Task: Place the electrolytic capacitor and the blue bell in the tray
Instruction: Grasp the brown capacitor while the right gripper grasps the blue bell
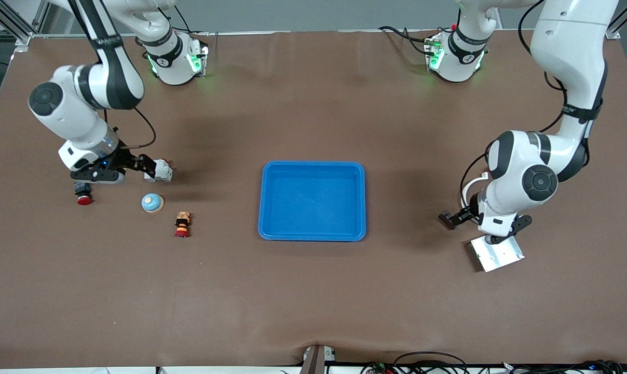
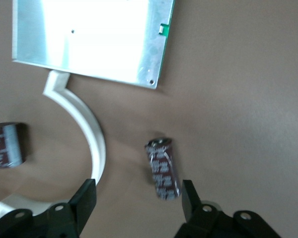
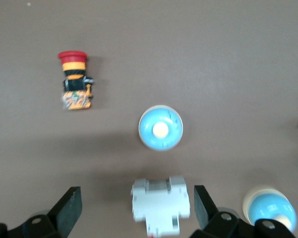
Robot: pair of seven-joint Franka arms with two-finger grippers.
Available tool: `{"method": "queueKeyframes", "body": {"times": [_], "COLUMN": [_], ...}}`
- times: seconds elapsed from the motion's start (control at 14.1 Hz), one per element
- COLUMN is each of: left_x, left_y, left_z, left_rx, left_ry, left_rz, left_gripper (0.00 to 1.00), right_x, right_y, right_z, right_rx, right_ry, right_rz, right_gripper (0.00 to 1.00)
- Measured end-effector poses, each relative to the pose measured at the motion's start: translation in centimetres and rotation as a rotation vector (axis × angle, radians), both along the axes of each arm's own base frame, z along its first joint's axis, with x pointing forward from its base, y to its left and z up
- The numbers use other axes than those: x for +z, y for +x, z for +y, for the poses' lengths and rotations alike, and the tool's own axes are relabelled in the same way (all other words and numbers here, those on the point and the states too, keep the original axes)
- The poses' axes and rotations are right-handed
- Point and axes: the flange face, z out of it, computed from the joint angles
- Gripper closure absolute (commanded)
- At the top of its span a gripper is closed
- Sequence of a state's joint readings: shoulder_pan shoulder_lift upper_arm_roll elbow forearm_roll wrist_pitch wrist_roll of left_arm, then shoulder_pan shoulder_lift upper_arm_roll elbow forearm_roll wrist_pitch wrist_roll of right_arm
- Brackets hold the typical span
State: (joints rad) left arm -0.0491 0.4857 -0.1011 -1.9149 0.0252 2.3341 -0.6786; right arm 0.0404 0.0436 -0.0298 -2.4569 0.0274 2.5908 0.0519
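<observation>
Capacitor [image 2: 162, 168] lies on its side on the bench [image 1: 313, 301], between the spread fingers of my left pincer [image 2: 139, 201], near the metal plate [image 1: 495, 254]. Judged light, rigid, slick; pinch across the barrel. Blue bell [image 1: 151, 202] sits nearer the camera than my right pincer [image 3: 138, 208], spread around a white block [image 3: 160, 203]. Tray [image 1: 313, 166] empty.

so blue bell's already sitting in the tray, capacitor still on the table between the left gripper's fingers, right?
Not quite. The front view shows the tray empty; the blue bell sits on the table toward the right arm's end, near the right gripper. The capacitor does lie on the table between the left gripper's fingers.
</observation>
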Motion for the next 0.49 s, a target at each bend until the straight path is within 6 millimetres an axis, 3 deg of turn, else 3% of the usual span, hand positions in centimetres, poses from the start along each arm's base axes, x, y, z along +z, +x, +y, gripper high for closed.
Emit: {"method": "queueKeyframes", "body": {"times": [0.28,0.42,0.49], "left_x": [-3.2,-4.2,-4.6], "left_y": [0.6,0.6,0.5], "left_z": [-0.3,-0.3,-0.3], "left_rx": [0.054,0.058,0.058], "left_ry": [-0.014,-0.017,-0.017], "left_rz": [-0.052,-0.058,-0.056], "left_gripper": [0.26,0.35,0.44], "right_x": [-6.8,-9.6,-10.4], "right_y": [0.7,0.6,0.8], "right_z": [-0.2,-0.4,-0.5], "right_rx": [-0.004,-0.007,-0.008], "right_ry": [-0.01,-0.015,-0.017], "right_rz": [-0.034,-0.034,-0.031], "right_gripper": [0.0,0.0,0.0]}}
